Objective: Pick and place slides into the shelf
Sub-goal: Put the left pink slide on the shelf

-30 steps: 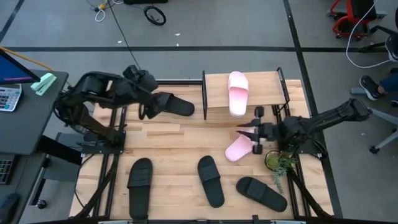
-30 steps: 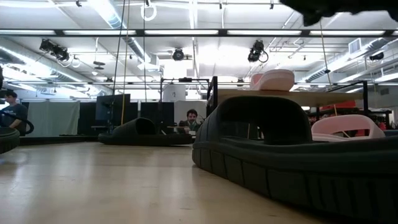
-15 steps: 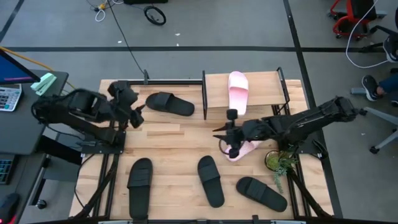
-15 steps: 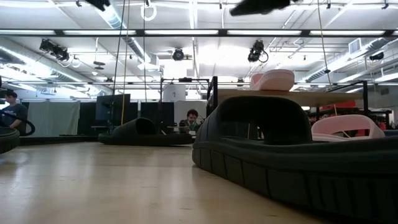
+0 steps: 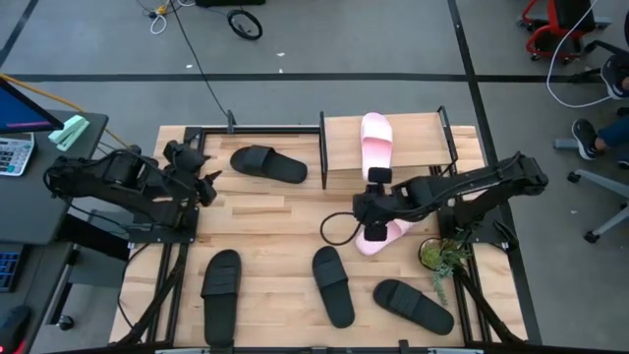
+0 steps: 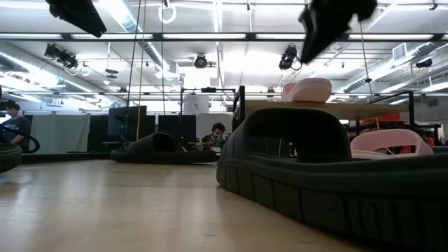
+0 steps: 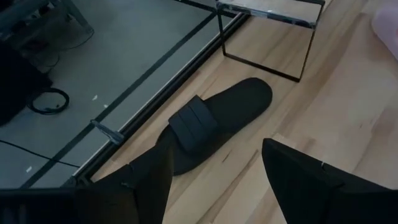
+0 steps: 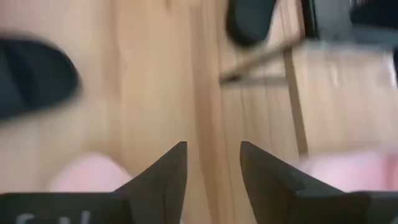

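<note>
From above, the shelf (image 5: 388,147) stands at the far middle of the desk (image 5: 285,221), one pink slide (image 5: 374,146) lying on its top board; the second pink slide (image 5: 378,237) lies on the desk just in front of the shelf, partly under the right hand (image 5: 373,206), which hangs over it with its cable looping beside it; how its fingers stand cannot be told from here; a black slide (image 5: 267,163) lies left of the shelf, and three more sit along the near edge: one at the left (image 5: 220,295), one in the middle (image 5: 333,285), one at the right (image 5: 414,306); a small plant (image 5: 439,258) stands by the right arm's base; the left hand (image 5: 201,177) is drawn back at the desk's left edge, well apart from every slide; a side table with a calculator (image 5: 12,154) stands farther left.

From desk level, a black slide (image 6: 329,175) fills the foreground and blocks much beyond it; another black slide (image 6: 164,148) lies farther off; the shelf (image 6: 329,106) rises behind with the pink slide (image 6: 308,89) on top; a person (image 6: 217,134) sits in the room beyond.

At the left wrist, the fingers (image 7: 305,180) stand spread and empty, the black slide (image 7: 211,127) ahead near the shelf's (image 7: 267,37) black posts.

At the right wrist, the fingers (image 8: 168,180) stand parted, gripping nothing, over the boards; pink shows blurred at either side.
</note>
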`<state>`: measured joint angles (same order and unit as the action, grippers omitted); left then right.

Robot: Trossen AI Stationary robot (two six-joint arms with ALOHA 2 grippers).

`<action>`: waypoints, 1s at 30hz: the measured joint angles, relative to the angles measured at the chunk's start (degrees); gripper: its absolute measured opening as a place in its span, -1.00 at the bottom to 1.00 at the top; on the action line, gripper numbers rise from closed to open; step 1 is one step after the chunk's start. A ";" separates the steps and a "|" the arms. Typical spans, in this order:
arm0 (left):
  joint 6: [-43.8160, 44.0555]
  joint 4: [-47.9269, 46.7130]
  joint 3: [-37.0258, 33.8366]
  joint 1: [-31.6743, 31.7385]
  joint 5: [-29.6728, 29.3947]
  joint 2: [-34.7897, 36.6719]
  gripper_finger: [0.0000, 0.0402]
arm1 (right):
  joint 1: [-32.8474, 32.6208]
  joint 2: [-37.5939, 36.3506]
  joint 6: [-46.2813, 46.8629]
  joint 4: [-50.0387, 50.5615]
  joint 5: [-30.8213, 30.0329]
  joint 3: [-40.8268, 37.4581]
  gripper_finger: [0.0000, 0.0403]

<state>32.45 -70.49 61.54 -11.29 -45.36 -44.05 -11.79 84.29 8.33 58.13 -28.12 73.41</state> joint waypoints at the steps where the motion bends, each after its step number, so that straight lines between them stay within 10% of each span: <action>1: 0.01 -0.07 -0.29 0.00 0.02 0.02 0.23 | 0.00 0.69 0.74 1.36 -1.86 -0.68 -0.16; 8: -0.06 -0.07 -0.96 0.00 0.12 -0.20 0.25 | 0.09 3.92 0.75 4.64 -19.65 -2.19 -0.09; 30: -0.04 -0.03 -0.96 0.00 0.37 -0.17 0.18 | 2.54 3.90 6.63 9.12 -17.74 -2.22 -0.10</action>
<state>32.40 -70.52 60.58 -11.29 -44.99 -44.23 -9.25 88.19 14.97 67.24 -45.86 71.19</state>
